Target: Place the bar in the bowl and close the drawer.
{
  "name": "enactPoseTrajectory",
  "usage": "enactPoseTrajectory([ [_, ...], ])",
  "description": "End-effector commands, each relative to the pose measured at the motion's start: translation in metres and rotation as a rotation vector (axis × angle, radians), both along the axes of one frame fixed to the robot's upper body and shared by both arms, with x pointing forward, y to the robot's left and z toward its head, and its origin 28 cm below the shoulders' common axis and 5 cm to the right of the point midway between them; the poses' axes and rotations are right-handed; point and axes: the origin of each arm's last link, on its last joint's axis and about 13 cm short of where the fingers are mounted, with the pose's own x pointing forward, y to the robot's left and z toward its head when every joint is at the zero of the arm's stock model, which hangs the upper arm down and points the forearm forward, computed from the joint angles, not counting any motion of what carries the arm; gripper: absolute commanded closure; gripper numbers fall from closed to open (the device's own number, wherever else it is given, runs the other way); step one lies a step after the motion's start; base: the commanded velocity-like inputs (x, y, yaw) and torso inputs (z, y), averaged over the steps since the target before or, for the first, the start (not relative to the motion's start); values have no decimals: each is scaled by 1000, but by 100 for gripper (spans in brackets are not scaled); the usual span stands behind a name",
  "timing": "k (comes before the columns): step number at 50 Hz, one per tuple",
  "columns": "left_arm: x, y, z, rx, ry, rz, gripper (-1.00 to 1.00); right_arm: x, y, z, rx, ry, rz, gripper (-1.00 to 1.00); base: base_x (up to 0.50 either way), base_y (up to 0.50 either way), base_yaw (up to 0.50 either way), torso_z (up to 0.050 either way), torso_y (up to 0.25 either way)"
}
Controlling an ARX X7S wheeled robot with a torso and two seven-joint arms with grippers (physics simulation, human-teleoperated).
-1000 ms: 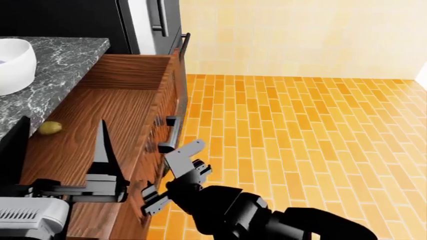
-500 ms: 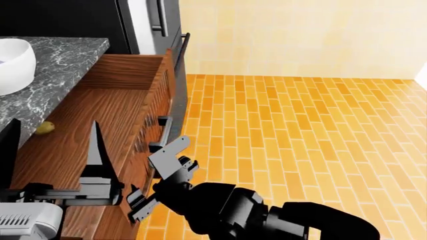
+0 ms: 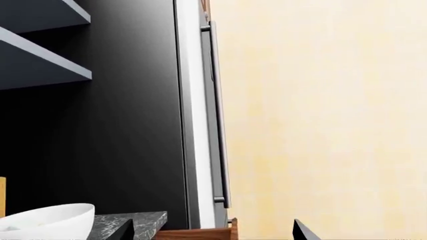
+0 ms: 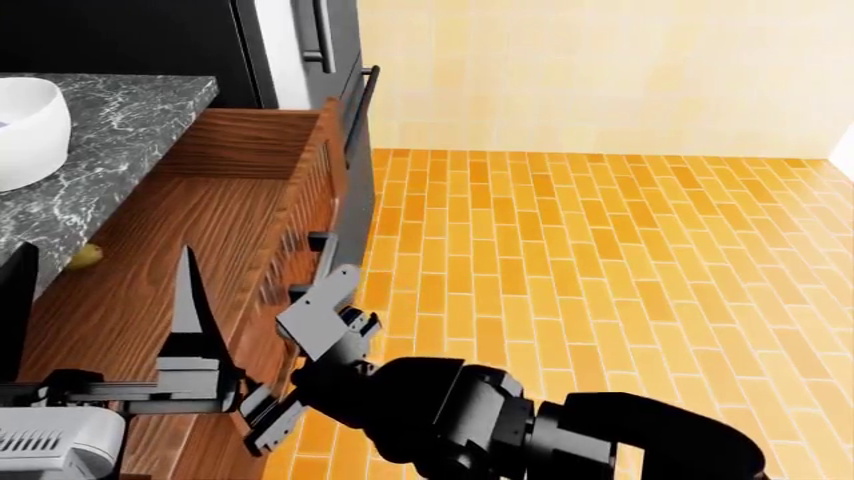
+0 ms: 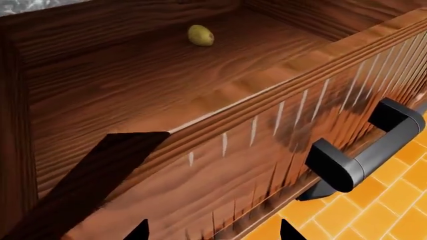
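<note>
The wooden drawer (image 4: 200, 230) stands partly open under the marble counter (image 4: 120, 120). My right gripper (image 4: 296, 365) is open, its fingers spread against the ribbed drawer front (image 5: 267, 140) beside the dark bar handle (image 5: 363, 155). My left gripper (image 4: 100, 310) hangs open over the drawer's inside and holds nothing. The white bowl (image 4: 24, 130) sits on the counter at the far left; it also shows low in the left wrist view as bowl (image 3: 47, 220). I cannot make out the bar in any view. A small yellow-green lump (image 5: 201, 35) lies on the drawer floor.
A tall black cabinet (image 4: 160, 40) with a long metal handle (image 3: 217, 125) stands behind the counter. Orange brick floor (image 4: 601, 280) spreads to the right, with a pale yellow wall (image 4: 601, 70) beyond it.
The drawer has slid inward toward the counter, and my right gripper has moved left with its front. The yellow-green lump now sits nearer the counter's edge. My left gripper has barely shifted.
</note>
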Motion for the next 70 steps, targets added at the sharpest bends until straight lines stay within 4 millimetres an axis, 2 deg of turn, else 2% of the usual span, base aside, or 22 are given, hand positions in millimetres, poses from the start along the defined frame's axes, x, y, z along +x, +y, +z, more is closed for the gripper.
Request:
enactPoseTrajectory([
  [1, 0, 0, -2, 1, 2, 0, -100, -12, 17, 14, 43, -12, 172, -100, 0, 0, 0, 0, 0],
  [23, 0, -3, 4, 6, 0, -6, -100, -14, 17, 15, -1, -18, 280, -100, 0, 0, 0, 0, 0],
  [47, -4, -9, 4, 14, -10, -33, -100, 2, 8, 6, 7, -15, 106, -100, 0, 0, 0, 0, 0],
  [57, -3, -12, 4, 15, -12, -50, -100, 4, 4, -8, 21, -65, -1, -100, 0, 0, 0, 0, 0],
  [70, -5, -16, 5, 16, -19, -75, -100, -7, 0, -37, 17, -70, -93, -100, 0, 0, 0, 0, 0],
])
